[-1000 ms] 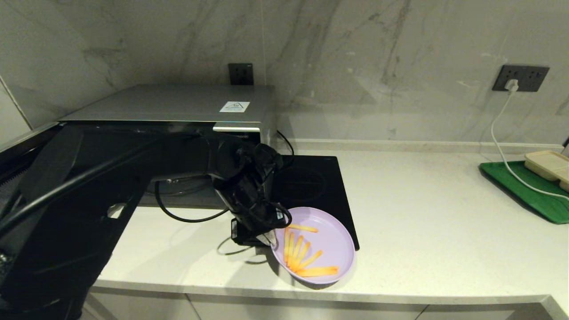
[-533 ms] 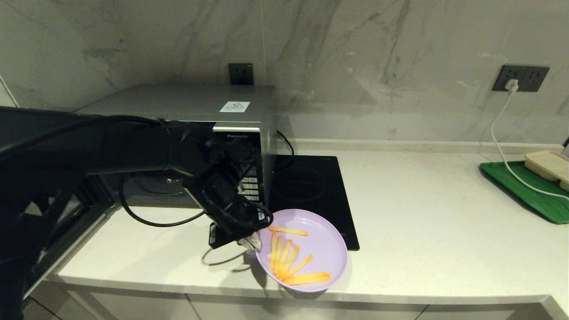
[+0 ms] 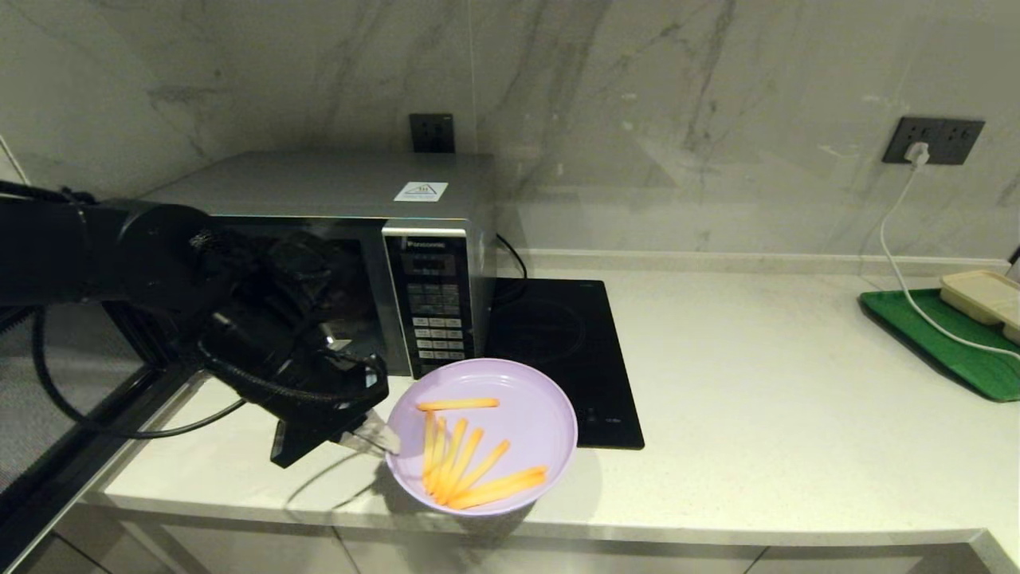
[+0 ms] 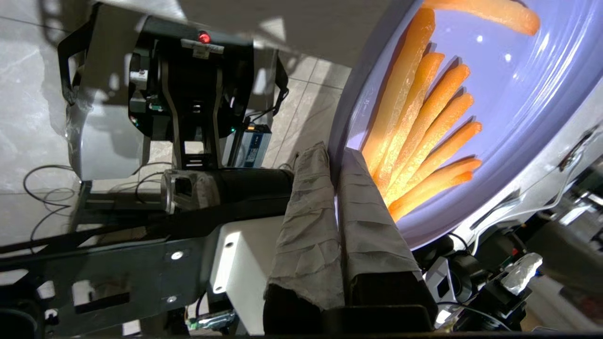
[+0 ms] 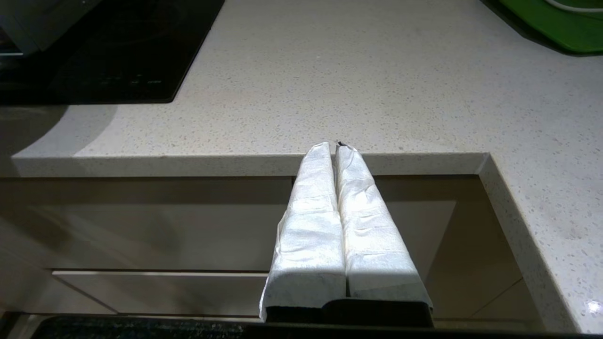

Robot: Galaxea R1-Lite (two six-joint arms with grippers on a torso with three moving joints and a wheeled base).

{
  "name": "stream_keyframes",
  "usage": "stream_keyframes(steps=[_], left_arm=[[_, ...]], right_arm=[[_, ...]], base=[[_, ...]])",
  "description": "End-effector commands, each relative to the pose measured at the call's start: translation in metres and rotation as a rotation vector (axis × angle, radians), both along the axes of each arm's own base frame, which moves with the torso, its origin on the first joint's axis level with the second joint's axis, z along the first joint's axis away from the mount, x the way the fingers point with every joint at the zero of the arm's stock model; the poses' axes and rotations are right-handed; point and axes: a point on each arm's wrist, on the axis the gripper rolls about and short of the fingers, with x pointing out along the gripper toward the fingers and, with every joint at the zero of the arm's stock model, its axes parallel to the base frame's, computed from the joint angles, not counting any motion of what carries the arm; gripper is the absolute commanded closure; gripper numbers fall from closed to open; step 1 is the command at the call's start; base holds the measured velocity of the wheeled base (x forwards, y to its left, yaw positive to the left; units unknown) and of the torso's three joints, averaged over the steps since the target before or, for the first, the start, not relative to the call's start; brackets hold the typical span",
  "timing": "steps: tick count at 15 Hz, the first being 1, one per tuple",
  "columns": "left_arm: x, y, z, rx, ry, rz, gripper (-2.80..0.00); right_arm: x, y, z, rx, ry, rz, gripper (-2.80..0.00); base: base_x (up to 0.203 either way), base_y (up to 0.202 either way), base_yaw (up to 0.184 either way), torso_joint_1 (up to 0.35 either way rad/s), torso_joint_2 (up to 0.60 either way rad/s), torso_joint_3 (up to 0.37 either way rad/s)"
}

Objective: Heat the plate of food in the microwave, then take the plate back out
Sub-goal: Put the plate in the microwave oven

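Observation:
The pale lilac plate [image 3: 522,406] with several orange-yellow fries [image 3: 466,466] hangs just above the counter's front edge, in front of the microwave's button panel [image 3: 434,307]. My left gripper [image 3: 381,438] is shut on the plate's left rim. In the left wrist view the taped fingers [image 4: 311,197] pinch that rim [image 4: 341,113] beside the fries [image 4: 424,117]. The silver microwave [image 3: 319,187] stands at the back left, its door [image 3: 56,399] swung open to the left. My right gripper [image 5: 335,146] is shut and empty, parked near the counter's front edge, out of the head view.
A flat black induction hob [image 3: 558,335] lies right of the microwave. At the far right a green tray [image 3: 940,339] carries a beige rectangular tray [image 3: 984,295], with a white cable [image 3: 896,263] running across it from the wall socket [image 3: 932,139]. The left arm's black cable [image 3: 119,422] loops over the counter.
My left arm has swung to the left with the plate in its grip. The plate has left the hob's corner and now sits before the microwave panel. The arm no longer hides the microwave's button panel.

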Motion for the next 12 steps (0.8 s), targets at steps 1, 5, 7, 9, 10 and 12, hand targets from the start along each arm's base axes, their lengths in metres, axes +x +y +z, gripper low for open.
stream_keyframes(steps=[1, 5, 7, 9, 10, 12], left_arm=[[-0.026, 0.031, 0.002, -0.012, -0.018, 0.062, 0.0], [-0.046, 0.08, 0.006, -0.028, -0.067, 0.204, 0.0], [-0.047, 0.106, 0.009, -0.041, -0.087, 0.308, 0.0], [-0.043, 0.133, 0.008, -0.043, -0.115, 0.416, 0.0], [-0.04, 0.145, 0.006, -0.037, -0.127, 0.453, 0.0], [-0.033, 0.169, -0.004, -0.017, -0.129, 0.502, 0.0]], right_arm=[[0.0, 0.0, 0.0, 0.001, 0.002, 0.0, 0.0], [0.0, 0.0, 0.0, 0.001, 0.0, 0.0, 0.0], [0.0, 0.0, 0.0, 0.001, 0.002, 0.0, 0.0], [0.0, 0.0, 0.0, 0.001, 0.0, 0.0, 0.0], [0.0, 0.0, 0.0, 0.001, 0.0, 0.0, 0.0], [0.0, 0.0, 0.0, 0.001, 0.001, 0.0, 0.0]], base=[[0.0, 0.0, 0.0, 0.0, 0.0, 0.0], [0.0, 0.0, 0.0, 0.0, 0.0, 0.0], [0.0, 0.0, 0.0, 0.0, 0.0, 0.0], [0.0, 0.0, 0.0, 0.0, 0.0, 0.0], [0.0, 0.0, 0.0, 0.0, 0.0, 0.0], [0.0, 0.0, 0.0, 0.0, 0.0, 0.0]])
